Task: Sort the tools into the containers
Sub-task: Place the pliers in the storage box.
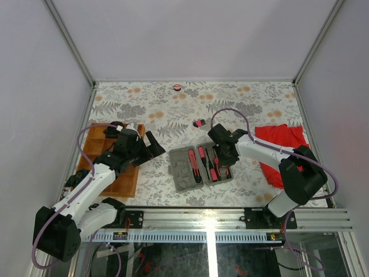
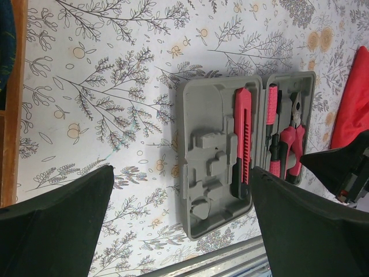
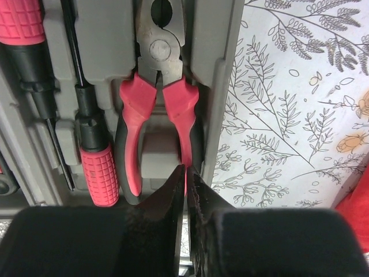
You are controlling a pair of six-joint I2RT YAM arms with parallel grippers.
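Note:
The grey case (image 1: 181, 174) lies open at the table's front centre. It holds pliers (image 3: 158, 86), screwdrivers (image 3: 95, 161) and a long pink tool (image 2: 243, 135) in its recesses. My right gripper (image 3: 185, 170) hovers just over the pliers' right handle, its fingers pinched almost together with only a sliver between them. My left gripper (image 2: 181, 171) is wide open and empty, above the table left of the case (image 2: 213, 150). The wooden tray (image 1: 124, 182) sits under the left arm. A small pink-and-black tool (image 1: 199, 123) and a pink disc (image 1: 177, 87) lie loose further back.
A red cloth (image 1: 279, 144) lies crumpled right of the case, beneath the right arm. White walls close in the floral table on three sides. A metal rail (image 1: 230, 218) runs along the near edge.

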